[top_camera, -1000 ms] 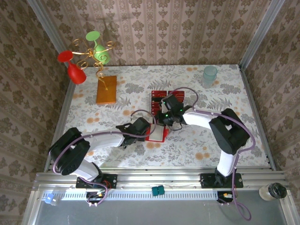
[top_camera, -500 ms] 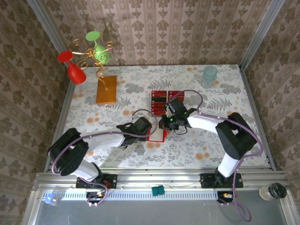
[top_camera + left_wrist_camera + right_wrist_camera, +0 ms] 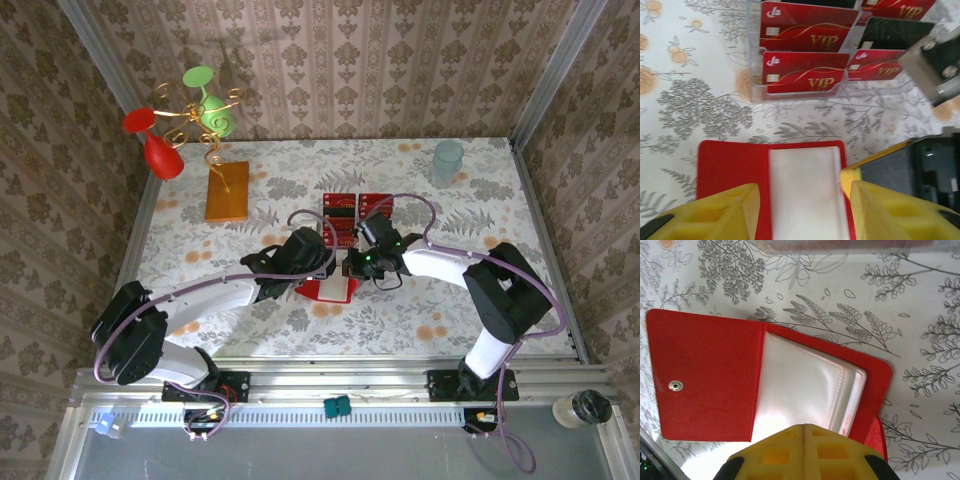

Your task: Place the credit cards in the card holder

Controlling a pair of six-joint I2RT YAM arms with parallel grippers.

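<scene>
Since one second back: left arm stretched forward, left gripper (image 3: 804, 192) now over open card holder (image 3: 710, 385), nearer clear rack (image 3: 754, 65). Its jaws are apart and empty, straddling holder's pale pocket. Right gripper (image 3: 805, 432) jaws together, tip on pocket edge; I judge it pins holder open. Credit cards (image 3: 805, 75) all sit in rack, none in holder.

Risks:
- left finger drags flap shut on advance
- crowded grippers collide
- rack tips as card is pulled
- pinned holder slips

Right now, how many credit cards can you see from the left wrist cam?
6, all in the clear rack: one black and two red cards in the left column, one black and two red cards in the right column. More may sit hidden behind them or past the frame edge.
</scene>
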